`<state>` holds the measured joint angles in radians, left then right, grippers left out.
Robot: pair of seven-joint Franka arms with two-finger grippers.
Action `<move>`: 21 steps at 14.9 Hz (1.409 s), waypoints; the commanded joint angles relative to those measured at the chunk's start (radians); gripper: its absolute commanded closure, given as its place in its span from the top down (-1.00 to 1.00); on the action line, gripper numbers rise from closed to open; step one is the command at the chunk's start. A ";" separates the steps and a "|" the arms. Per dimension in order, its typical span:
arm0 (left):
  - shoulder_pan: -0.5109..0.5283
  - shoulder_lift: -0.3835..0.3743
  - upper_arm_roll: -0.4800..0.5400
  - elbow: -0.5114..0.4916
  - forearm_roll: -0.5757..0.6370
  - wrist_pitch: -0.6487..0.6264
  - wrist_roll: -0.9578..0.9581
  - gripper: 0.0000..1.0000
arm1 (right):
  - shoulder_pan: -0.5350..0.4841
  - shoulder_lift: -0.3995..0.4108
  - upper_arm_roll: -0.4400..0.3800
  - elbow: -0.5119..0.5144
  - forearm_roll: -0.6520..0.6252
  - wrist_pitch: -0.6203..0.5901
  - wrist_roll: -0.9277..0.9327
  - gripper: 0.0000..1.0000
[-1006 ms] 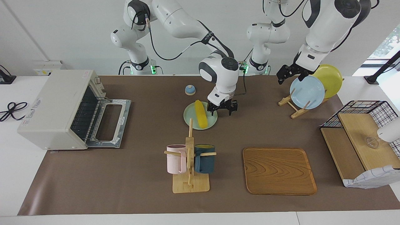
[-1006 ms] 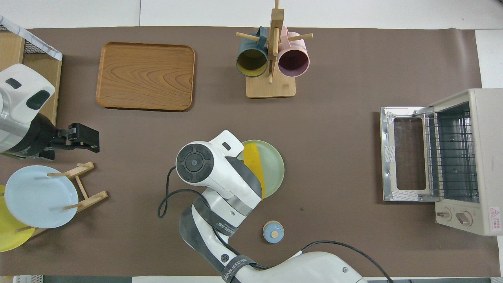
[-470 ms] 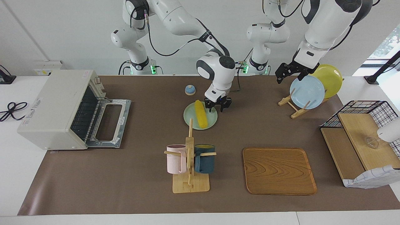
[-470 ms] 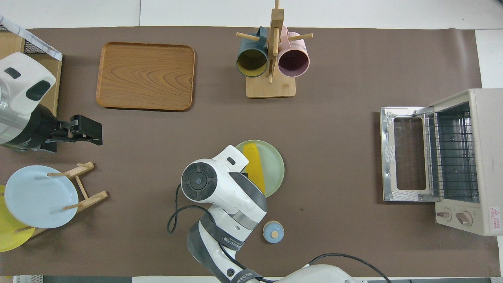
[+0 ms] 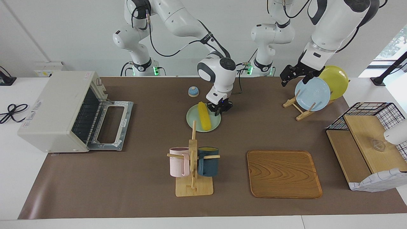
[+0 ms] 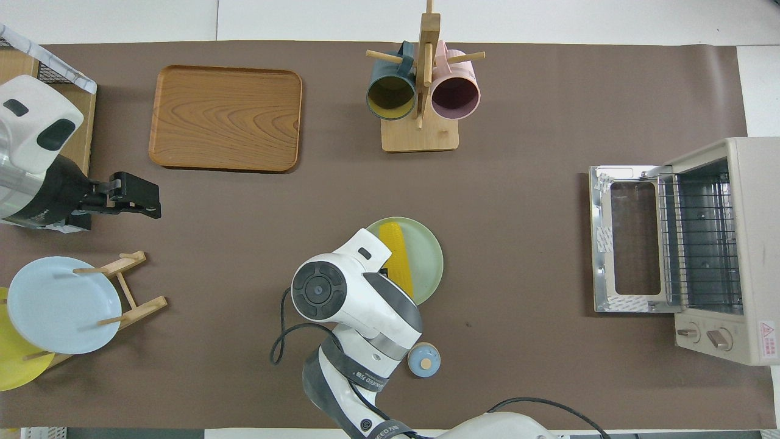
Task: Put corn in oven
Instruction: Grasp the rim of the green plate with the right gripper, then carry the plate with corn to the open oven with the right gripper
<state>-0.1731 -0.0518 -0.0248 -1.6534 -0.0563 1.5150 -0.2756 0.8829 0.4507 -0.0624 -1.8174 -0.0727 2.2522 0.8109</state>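
The yellow corn [image 5: 203,115] lies on a pale green plate [image 5: 215,124] in the middle of the table; it also shows in the overhead view [image 6: 397,258]. My right gripper [image 5: 218,111] is low over the plate's rim, beside the corn on the side toward the left arm's end, mostly closed and closing on the rim. In the overhead view its wrist hides it. The off-white oven [image 5: 56,109] stands at the right arm's end with its door [image 5: 111,124] folded down and the wire rack [image 6: 701,238] showing. My left gripper [image 5: 288,76] waits open above the plate rack.
A small blue bell [image 5: 193,91] sits nearer the robots than the plate. A mug tree [image 5: 193,159] with two mugs stands farther out. A wooden tray [image 5: 283,173], a plate rack [image 5: 313,92] and a wire shelf [image 5: 365,146] lie toward the left arm's end.
My right gripper has moved toward the robots and toward the corn, and dropped lower to the plate's rim. The corn has not moved. The left arm has barely shifted.
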 commanded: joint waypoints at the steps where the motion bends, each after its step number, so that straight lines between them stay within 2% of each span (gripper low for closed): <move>1: 0.006 0.009 -0.003 0.018 -0.016 0.004 0.018 1.00 | -0.024 -0.024 0.003 -0.005 -0.074 -0.046 -0.027 -1.00; 6: 0.006 0.009 -0.003 0.018 -0.014 0.001 0.018 1.00 | -0.071 -0.012 0.001 0.191 -0.186 -0.348 -0.143 -1.00; 8: 0.006 0.009 -0.004 0.018 -0.013 -0.001 0.018 1.00 | -0.119 -0.033 -0.001 0.196 -0.197 -0.411 -0.179 -1.00; 10: 0.006 0.009 -0.006 0.018 -0.010 0.001 0.019 1.00 | -0.208 -0.104 -0.001 0.185 -0.196 -0.500 -0.220 -1.00; 12: 0.006 0.009 -0.006 0.018 -0.007 0.001 0.018 1.00 | -0.292 -0.202 -0.001 0.107 -0.196 -0.552 -0.307 -1.00; 14: 0.006 0.009 -0.007 0.018 -0.007 0.001 0.018 1.00 | -0.399 -0.298 -0.001 -0.046 -0.193 -0.539 -0.424 -1.00; 15: 0.006 0.009 -0.007 0.018 -0.007 0.001 0.018 1.00 | -0.439 -0.325 -0.002 -0.086 -0.193 -0.530 -0.462 -1.00; 18: 0.006 0.009 -0.007 0.018 -0.007 0.001 0.016 1.00 | -0.560 -0.357 -0.002 -0.111 -0.194 -0.545 -0.599 -1.00; 21: 0.004 0.007 -0.007 0.011 -0.007 0.008 0.015 1.00 | -0.685 -0.368 -0.002 -0.173 -0.194 -0.473 -0.725 -1.00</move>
<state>-0.1735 -0.0518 -0.0286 -1.6534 -0.0583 1.5158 -0.2723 0.2628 0.1173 -0.0793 -1.9155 -0.2571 1.7096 0.1582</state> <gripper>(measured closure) 0.000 0.969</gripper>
